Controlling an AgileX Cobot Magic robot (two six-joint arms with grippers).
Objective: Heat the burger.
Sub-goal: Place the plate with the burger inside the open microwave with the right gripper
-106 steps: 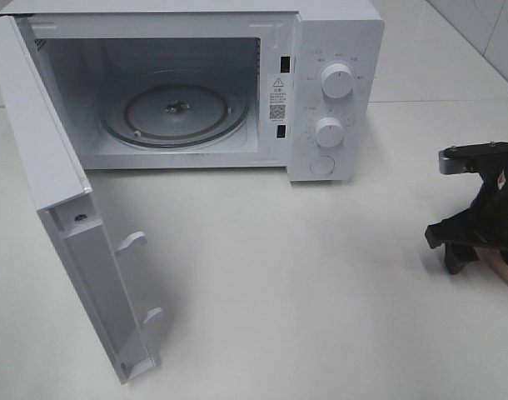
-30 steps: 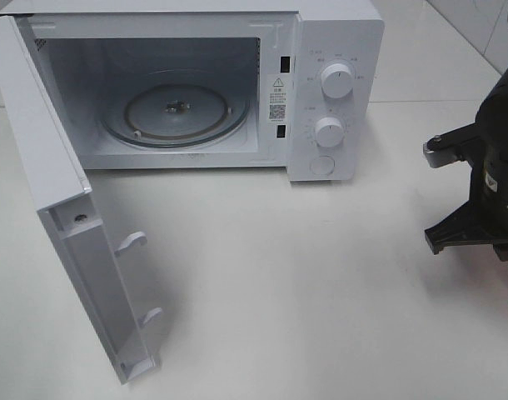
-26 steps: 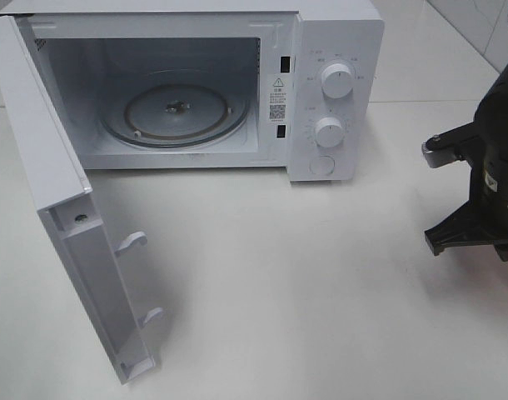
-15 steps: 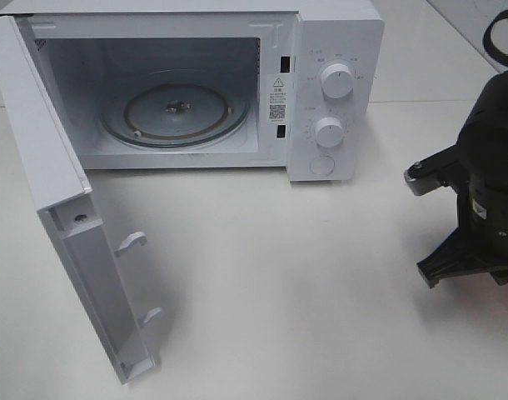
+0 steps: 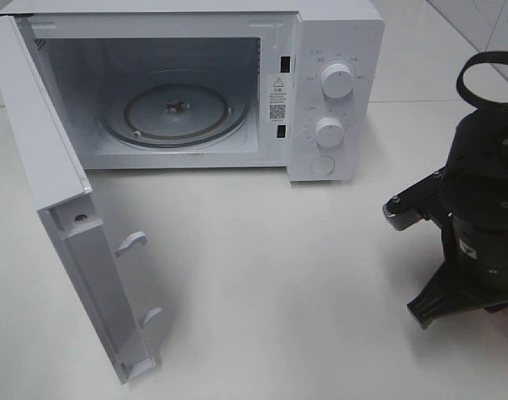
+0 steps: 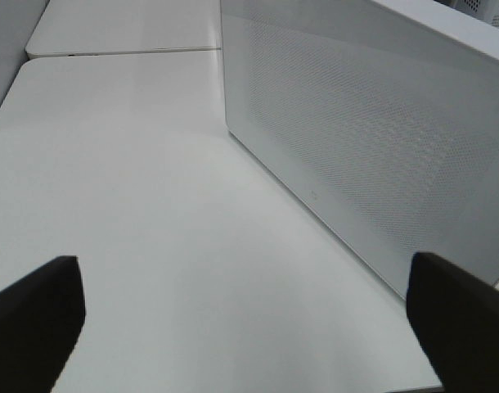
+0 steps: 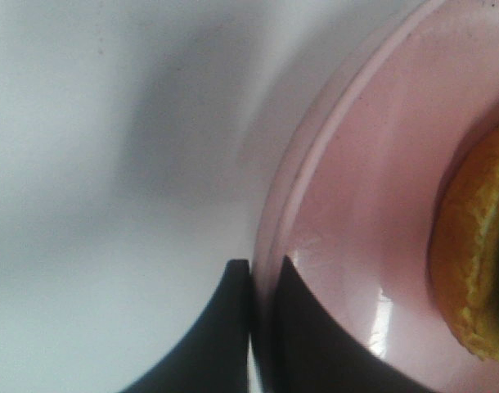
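Item 1. Right gripper (image 7: 264, 282): fingers pinched together on the rim of the pink plate (image 7: 356, 196), a thin edge-only hold. In the high view its arm fills the lower right of the frame.
Item 2. Burger (image 7: 478, 246): on that plate, at the right edge of the wrist picture, only partly in view.
Item 3. Left gripper (image 6: 245, 327): fingers wide apart, holding nothing, facing the outer side of the door (image 5: 62, 217).
Item 4. Microwave (image 5: 333, 33): upper half of the frame, door swung open, turntable (image 5: 175, 112) bare.

Hazards, as I judge them: a rim pinch may let the plate tip and the burger slide off, and the plate could clip the cavity frame on entry.

Writing: warning label (image 5: 277, 98) and dial (image 5: 336, 81) markings are too small to read. No brand visible.
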